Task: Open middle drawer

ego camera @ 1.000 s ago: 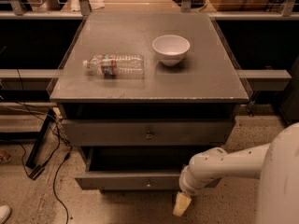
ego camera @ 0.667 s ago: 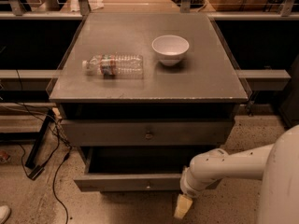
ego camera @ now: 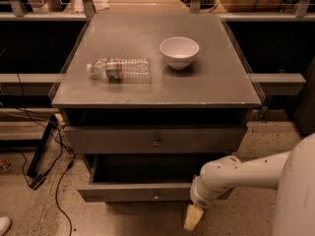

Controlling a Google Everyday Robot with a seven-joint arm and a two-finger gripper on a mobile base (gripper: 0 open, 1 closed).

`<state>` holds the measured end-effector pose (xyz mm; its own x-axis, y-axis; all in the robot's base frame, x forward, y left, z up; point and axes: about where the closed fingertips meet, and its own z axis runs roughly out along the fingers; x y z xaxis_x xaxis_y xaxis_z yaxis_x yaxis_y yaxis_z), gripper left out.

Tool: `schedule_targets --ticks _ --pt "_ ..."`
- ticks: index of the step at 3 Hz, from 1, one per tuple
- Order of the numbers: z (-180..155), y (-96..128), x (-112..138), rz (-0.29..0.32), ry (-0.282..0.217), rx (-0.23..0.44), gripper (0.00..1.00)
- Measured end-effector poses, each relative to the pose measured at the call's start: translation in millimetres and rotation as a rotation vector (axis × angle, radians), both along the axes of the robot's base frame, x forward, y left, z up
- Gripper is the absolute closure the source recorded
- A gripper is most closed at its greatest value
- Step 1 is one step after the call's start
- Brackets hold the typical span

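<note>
Gray middle drawer (ego camera: 123, 193) sits pulled well out from the cabinet, its dark interior showing behind the front. The small round knob (ego camera: 156, 196) at centre has nothing on it.

Vs a sec ago almost nothing differs. The drawer front is in the same spot, no further travel. The arm (ego camera: 231, 173) has barely moved, and the pincer (ego camera: 193, 217) w/ it.

The pincer now hangs tip-down over the floor (ego camera: 123, 222), just off the right end of the drawer front, lower than it and well apart from the knob. Can't tell whether the pincer is apart or together, as only a pale tip shows; it grips nothing visible.

Above it the upper drawer (ego camera: 113, 140) looks shut or nearly so. Up on the worktop (ego camera: 216, 82), the plastic bottle (ego camera: 119, 69) lies on its side near the upright white bowl (ego camera: 179, 51); neither has budged.

Meaning for the task, imo: the pull looks finished, the drawer is open enough, and the arm is idle or backing off, not mid-pull. What's left is to clear the arm w/o nudging the front back in.
</note>
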<state>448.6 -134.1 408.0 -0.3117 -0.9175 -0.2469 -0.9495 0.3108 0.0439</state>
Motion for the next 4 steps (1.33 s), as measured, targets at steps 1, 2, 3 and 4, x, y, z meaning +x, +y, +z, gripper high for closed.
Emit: schedule_targets --ticks 1,2,3,4 --pt "6 0 -7 -0.002 0.009 0.006 0.0" --pt "18 -12 -29 -0.03 0.025 0.005 0.0" --pt "21 -12 -27 -0.03 0.025 0.005 0.0" --pt "22 -12 -26 -0.029 0.026 0.005 0.0"
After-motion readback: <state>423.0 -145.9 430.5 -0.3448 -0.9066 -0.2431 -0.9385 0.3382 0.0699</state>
